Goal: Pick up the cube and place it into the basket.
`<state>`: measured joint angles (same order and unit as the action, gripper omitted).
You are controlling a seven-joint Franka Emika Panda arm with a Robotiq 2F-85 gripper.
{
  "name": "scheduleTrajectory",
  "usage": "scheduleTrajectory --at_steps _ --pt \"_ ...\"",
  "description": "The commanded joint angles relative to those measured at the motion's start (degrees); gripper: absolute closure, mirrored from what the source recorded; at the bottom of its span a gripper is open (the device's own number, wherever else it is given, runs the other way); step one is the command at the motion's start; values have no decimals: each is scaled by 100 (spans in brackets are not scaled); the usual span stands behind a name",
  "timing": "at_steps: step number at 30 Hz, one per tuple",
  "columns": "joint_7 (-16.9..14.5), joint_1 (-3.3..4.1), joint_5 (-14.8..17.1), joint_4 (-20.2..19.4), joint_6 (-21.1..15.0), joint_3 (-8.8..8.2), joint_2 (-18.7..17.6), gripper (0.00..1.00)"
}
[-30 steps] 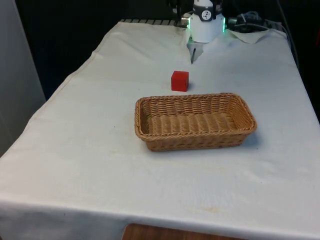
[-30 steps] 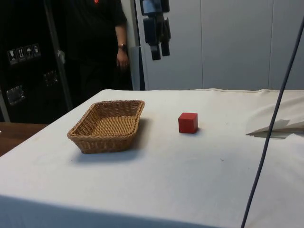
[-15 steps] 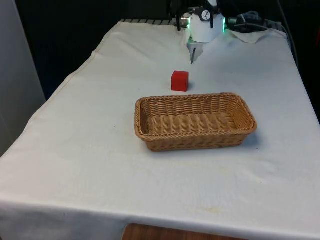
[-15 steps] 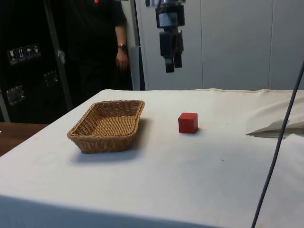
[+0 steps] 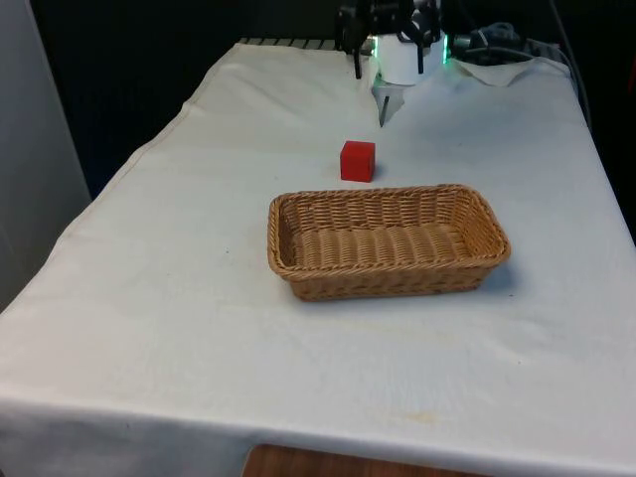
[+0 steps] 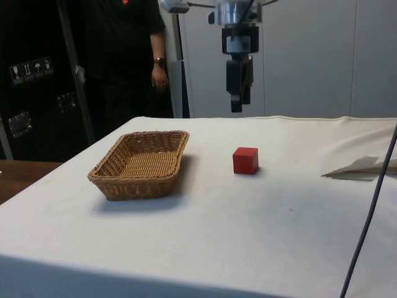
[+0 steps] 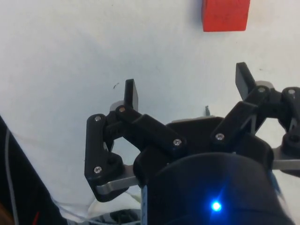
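- The red cube (image 5: 358, 161) sits flat on the white-clothed surface (image 5: 199, 298), nothing touching it, all on its own.
- In the side view the cube (image 6: 245, 160) shows two faces, resting squarely on the cloth with a small shadow beside it.
- The wicker basket (image 5: 388, 241) lies just beside the cube, nearer the front camera, a narrow strip of cloth between them; it holds nothing.
- From the side the basket (image 6: 140, 164) stands apart from the cube, long side running away from the camera.
- Up above hangs the gripper (image 6: 236, 107), well clear of the surface, a little to the basket side of the cube, pointing straight down.
- The wrist view shows the fingers (image 7: 131, 92) spread wide with only bare cloth between them, and the cube (image 7: 225, 15) lies beyond their tips.
- In the front view the gripper (image 5: 388, 70) hangs at the far end, high up, nearly above the cube.
- A person (image 6: 127, 56) in dark clothes stands behind the surface, arm hanging down, a watch on the wrist.
- A dark cable (image 6: 372, 205) crosses the side view's near edge.
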<state>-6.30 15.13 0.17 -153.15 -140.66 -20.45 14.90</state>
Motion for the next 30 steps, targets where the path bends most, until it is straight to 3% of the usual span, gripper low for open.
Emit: scheduleTrajectory --at_steps 1,2,3,9,10,11,12,19,20,21,27,28,29,30 --pt "92 -40 -120 -126 -183 40 46 0" --pt "0 0 -11 -57 -69 0 11 0" --pt "103 -40 -132 -178 -258 46 52 0" --pt "195 -52 -160 -441 -716 109 17 0" --pt "206 -46 -155 -464 -779 115 -6 0" --pt "86 6 -40 -447 -665 63 29 0" --pt "218 -46 -149 -487 -842 115 -29 0" --pt "332 -46 -109 -579 -1249 86 -309 0" --pt "264 0 -40 -567 -1180 69 -292 0" --pt "344 -46 -109 -579 -1289 74 -344 0" --pt "401 -46 -97 -596 -1576 6 -602 0" --pt "338 -6 -40 -579 -1438 6 -533 0" --pt "413 -46 -97 -596 -1621 -6 -647 0" --pt "424 -40 -92 -602 -1725 -29 -739 0"
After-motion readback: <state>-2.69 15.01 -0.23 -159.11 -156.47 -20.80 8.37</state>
